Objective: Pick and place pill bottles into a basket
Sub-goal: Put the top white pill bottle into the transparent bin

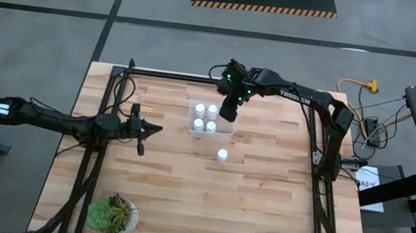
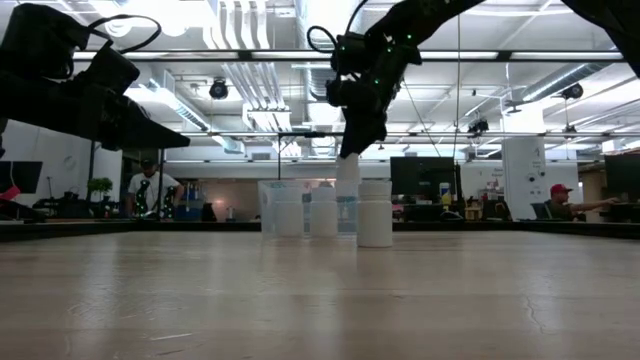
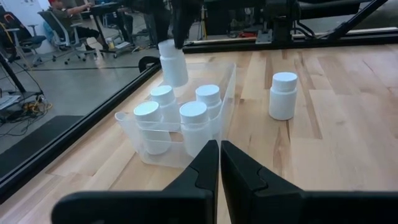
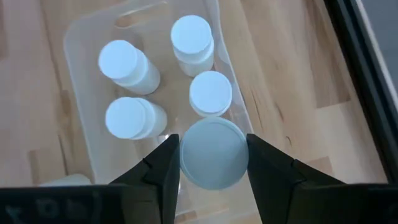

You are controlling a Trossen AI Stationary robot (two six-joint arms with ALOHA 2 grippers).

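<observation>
White pill bottle (image 4: 213,154) clamped in right gripper (image 4: 211,163) above basket (image 3: 227,84), poised for lowering beside four; left gripper (image 3: 219,163) closed, idle.

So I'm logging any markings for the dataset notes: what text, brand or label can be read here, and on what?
"TROSSEN" in white on the right arm, small, only just legible.
Paper sheet beside the table: printing too small to read.
Pill bottles: no label visible.
Basket: none.
</observation>
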